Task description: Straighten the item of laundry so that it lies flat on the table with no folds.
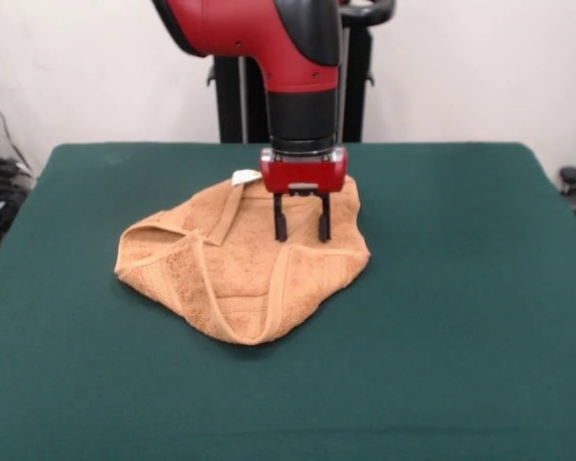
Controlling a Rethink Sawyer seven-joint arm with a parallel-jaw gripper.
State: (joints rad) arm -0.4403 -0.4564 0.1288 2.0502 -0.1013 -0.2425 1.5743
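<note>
With my gripper [301,230] hanging over the far right part of the towel [240,264], its two fingers are parted and grasping nothing; whether the tips touch the cloth I can't say from here. The towel sits near the middle of the table [461,336], a little left of centre, bunched into a rumpled heap with hemmed edges folded across its top. This is soft, light terry, I reckon: limp, bound to drape and drag rather than slide as one piece, and grippy enough on that felt-like green top to resist pulling. Best hold, to my eye, is a hemmed edge or a corner. The white tag [244,177] at the far edge marks one, and the thick hem ridge running down the middle is another candidate. Plenty of bare green table lies on every side for spreading out. Behind it, a plain pale wall, with some dark gear at both edges of the room.
</note>
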